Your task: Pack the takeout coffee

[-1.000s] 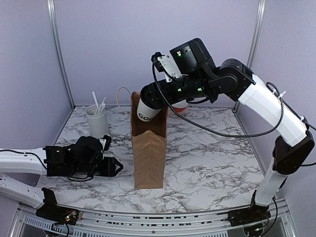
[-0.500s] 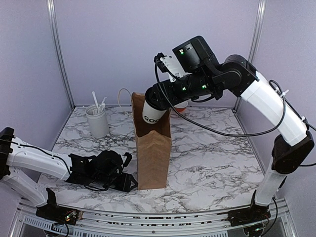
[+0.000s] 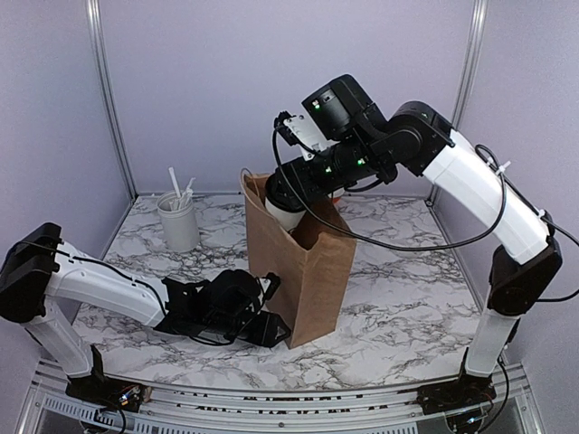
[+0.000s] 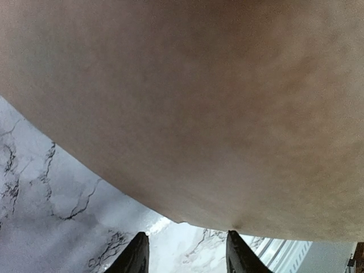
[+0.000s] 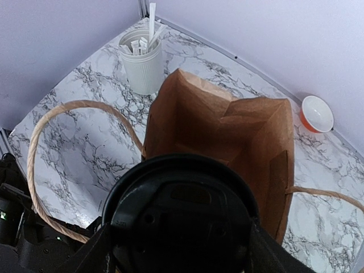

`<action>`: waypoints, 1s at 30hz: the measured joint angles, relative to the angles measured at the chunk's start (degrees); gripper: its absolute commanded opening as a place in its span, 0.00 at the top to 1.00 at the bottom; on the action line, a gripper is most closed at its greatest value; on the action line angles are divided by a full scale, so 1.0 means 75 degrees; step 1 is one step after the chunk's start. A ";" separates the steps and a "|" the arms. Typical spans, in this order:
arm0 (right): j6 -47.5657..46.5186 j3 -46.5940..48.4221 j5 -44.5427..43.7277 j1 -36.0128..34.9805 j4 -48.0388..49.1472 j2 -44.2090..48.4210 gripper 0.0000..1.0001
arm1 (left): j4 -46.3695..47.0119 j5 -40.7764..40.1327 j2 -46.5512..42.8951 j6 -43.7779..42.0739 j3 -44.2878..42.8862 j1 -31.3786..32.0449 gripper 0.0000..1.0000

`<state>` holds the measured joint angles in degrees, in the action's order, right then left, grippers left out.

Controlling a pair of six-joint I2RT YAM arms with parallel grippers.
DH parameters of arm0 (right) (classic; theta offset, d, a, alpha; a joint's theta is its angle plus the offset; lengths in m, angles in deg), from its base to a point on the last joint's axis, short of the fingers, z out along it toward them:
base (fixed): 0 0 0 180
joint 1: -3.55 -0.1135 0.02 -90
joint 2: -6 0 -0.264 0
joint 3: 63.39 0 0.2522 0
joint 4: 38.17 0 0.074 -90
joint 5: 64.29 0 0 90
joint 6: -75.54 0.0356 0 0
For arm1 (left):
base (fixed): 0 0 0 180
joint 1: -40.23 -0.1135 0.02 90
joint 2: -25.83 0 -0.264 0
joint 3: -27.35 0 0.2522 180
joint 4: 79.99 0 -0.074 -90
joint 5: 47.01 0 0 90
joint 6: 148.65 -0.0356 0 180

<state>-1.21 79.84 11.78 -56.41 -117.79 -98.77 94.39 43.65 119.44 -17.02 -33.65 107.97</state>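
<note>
Paper bag (image 3: 312,262) hides the base of the takeout coffee (image 3: 286,215), left fingers (image 4: 136,259) cropped.

Soft even light, faint shadows, paper bag (image 4: 199,102) blurred up close

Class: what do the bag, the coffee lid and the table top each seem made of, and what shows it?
Bag: matte brown kraft paper, creased along its folds.
Coffee lid: probably black plastic; smooth, with moulded recesses and a slight sheen.
Table top: white with grey veins, marble-look; stone or printed laminate, cannot tell.
</note>
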 measured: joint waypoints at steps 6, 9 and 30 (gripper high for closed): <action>0.0000 -0.0318 0.0090 0.0219 -0.0032 0.0003 0.32 | 0.0041 -0.0047 -0.0082 -0.0128 -0.0009 0.0003 0.54; 0.0000 -0.0682 0.0201 0.0335 -0.0038 0.0003 0.32 | 0.0009 -0.0108 -0.0356 -0.0154 0.0079 0.0003 0.54; 0.0003 -0.0516 0.0799 0.0708 -0.0096 -0.0921 0.32 | -0.1562 -0.0871 -0.4304 -0.0915 0.0090 -0.0061 0.48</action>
<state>-1.19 75.97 17.77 -51.10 -118.52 -105.68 82.68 37.12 87.15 -23.88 -32.97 107.51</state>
